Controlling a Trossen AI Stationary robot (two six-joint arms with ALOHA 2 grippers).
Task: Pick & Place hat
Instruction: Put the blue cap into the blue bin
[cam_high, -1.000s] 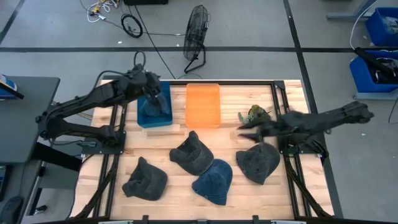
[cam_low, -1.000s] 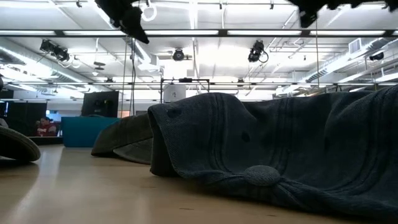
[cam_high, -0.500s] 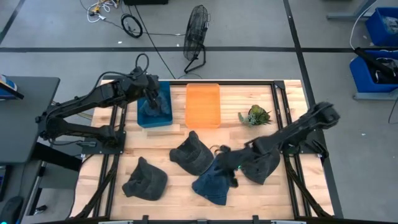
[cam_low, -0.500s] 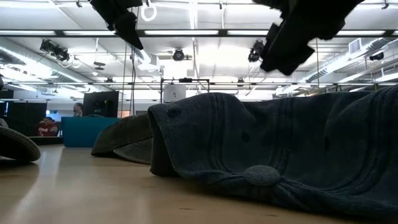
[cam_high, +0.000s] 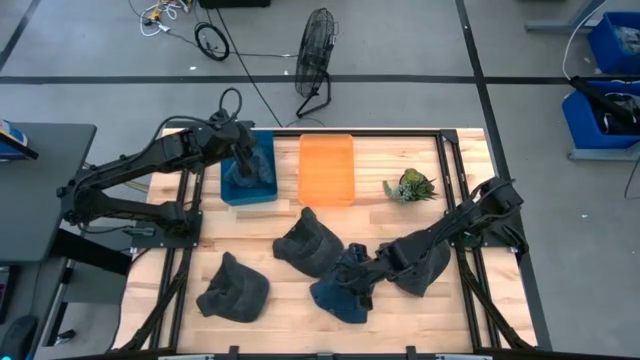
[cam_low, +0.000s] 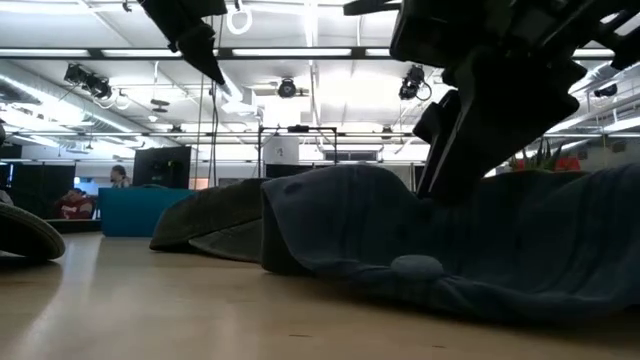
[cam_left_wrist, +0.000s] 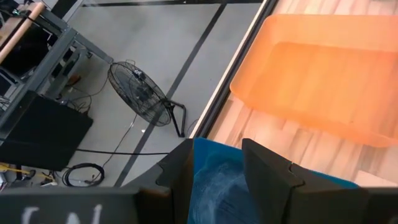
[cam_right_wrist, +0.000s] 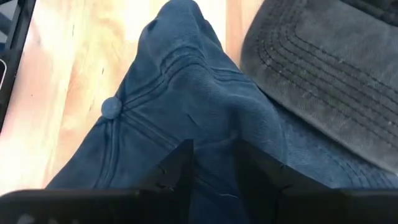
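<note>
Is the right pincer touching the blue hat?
Touching. In the right wrist view, the right pincer presses its fingers into the blue hat, with cloth bunched between them. The high view shows it down on that hat too.

The tabletop (cam_high: 370, 165) is pale wood grain. One hat (cam_right_wrist: 180, 112) is denim blue with ridged stitch lines and a matching top button; beside it a charcoal hat (cam_right_wrist: 329, 68) shows rows of curved stitching. Two more dark grey hats (cam_high: 308, 247) (cam_high: 234, 290) lie on the wood. One bin (cam_high: 327, 169) is translucent orange, another (cam_high: 247, 180) blue. A small plant (cam_high: 411, 185) looks green, perhaps yellow-flecked. Both arms are black.
</note>
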